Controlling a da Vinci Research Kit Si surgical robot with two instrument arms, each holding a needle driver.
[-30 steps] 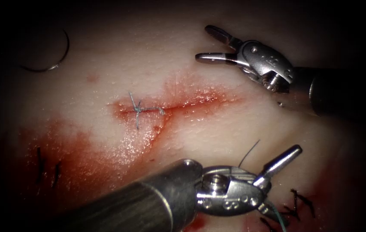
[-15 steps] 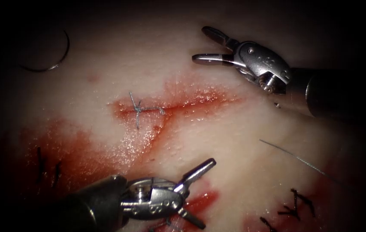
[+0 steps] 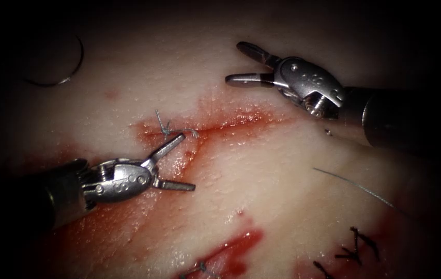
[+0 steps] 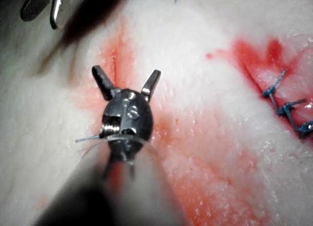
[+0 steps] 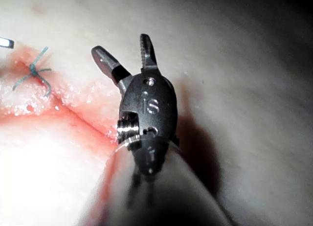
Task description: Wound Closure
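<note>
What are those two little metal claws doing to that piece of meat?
They are sewing up a cut in the tissue. Right now both are open and hold nothing. The left hand has moved up beside the tied stitch on the cut's left end. The right hand hovers above the cut. The curved needle lies loose on the tissue, far left, and a cut piece of thread lies at the right.

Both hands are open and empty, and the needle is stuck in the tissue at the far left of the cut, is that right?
Not quite. The needle lies loose on the tissue, up and left of the cut, not stuck in it; the endoscope view shows this. The left hand and right hand are indeed open and empty.
</note>
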